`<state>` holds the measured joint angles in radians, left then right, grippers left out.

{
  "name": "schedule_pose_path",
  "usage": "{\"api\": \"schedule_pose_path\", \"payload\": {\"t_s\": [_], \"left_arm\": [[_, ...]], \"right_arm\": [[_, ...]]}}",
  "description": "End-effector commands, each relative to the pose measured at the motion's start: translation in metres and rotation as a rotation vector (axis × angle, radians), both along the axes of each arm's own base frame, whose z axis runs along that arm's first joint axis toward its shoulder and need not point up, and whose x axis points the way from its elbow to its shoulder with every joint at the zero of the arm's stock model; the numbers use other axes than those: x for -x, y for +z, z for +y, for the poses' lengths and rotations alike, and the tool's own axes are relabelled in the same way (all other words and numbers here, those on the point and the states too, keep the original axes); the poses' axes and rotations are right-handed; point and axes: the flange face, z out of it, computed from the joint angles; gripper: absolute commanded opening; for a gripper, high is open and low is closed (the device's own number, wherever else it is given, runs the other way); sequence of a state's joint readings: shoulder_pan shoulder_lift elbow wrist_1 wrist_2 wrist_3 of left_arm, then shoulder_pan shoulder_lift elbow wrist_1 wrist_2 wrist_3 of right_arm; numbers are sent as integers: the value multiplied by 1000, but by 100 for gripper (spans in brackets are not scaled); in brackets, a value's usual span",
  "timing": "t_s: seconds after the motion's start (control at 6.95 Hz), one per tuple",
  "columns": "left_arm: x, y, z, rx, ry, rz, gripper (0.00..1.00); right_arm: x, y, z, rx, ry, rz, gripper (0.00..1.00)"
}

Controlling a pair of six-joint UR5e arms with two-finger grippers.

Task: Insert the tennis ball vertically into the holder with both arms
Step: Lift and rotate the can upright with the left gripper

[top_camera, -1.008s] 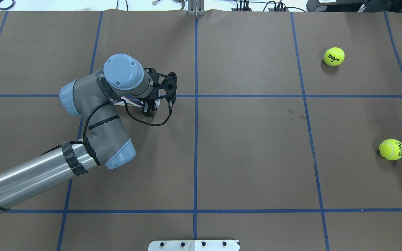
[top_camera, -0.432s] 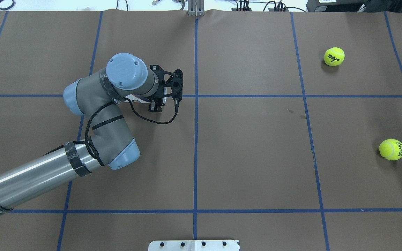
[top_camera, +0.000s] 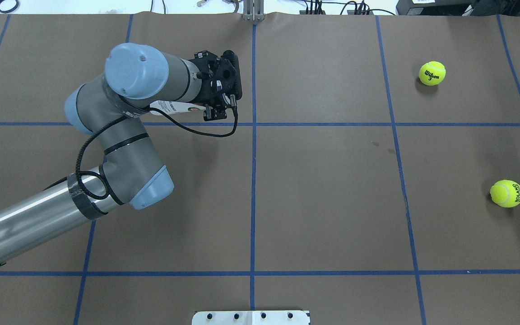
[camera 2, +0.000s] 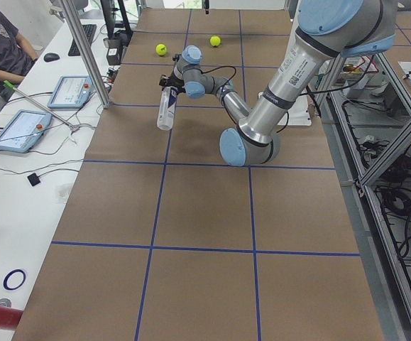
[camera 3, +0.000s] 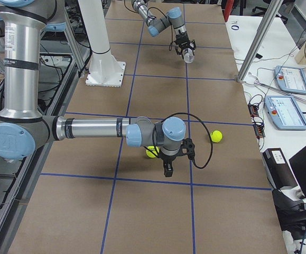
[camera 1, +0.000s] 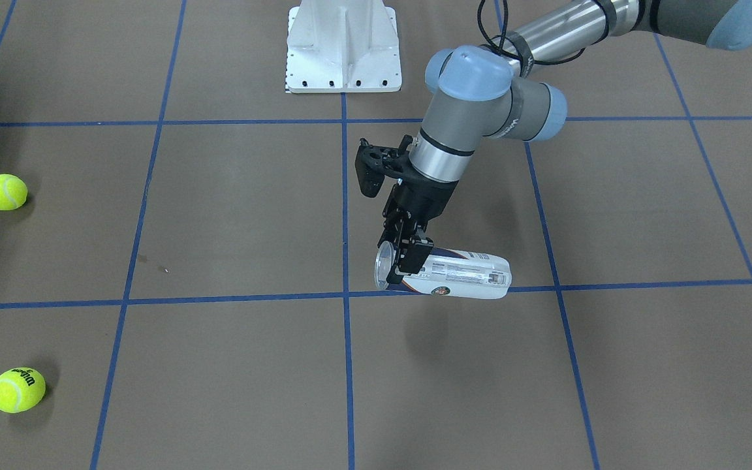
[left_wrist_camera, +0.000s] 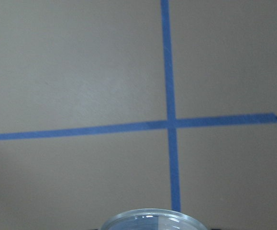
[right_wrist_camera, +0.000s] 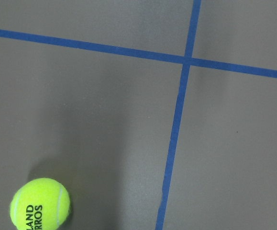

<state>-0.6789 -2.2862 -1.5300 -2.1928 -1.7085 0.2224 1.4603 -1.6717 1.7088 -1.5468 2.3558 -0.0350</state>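
1. The left gripper [camera 1: 407, 260] pinches the holder [camera 1: 464, 277] at its open rim. The can juts sideways from the fingers, above the table [camera 1: 219, 215].
2. The right gripper [camera 3: 167, 169] is empty; I cannot tell whether it is open. A tennis ball [right_wrist_camera: 39, 205] lies near it.

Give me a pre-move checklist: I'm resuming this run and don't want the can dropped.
1. left gripper shut on the holder near its rim: ok.
2. Holder clear of the table: ok, its shadow lies apart below.
3. Holder upright, mouth up: not ok, it lies sideways.
4. Ball in hand: not ok, the Roland Garros ball and the Wilson ball rest on the table.
5. right gripper open: cannot tell.
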Motion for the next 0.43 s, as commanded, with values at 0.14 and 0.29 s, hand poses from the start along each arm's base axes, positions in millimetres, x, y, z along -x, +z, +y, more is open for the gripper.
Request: {"api": "schedule_pose_path", "payload": {"t_s": [0.14,0.29], "left_arm": [[43,-28,13,81,-225,461,69],[49,-28,17,105,-239,569,69]], "right_arm": [[3,-9,-5,-69,-3,-19,99],[6,-14,-4,-82,-7,-68,99]]}}
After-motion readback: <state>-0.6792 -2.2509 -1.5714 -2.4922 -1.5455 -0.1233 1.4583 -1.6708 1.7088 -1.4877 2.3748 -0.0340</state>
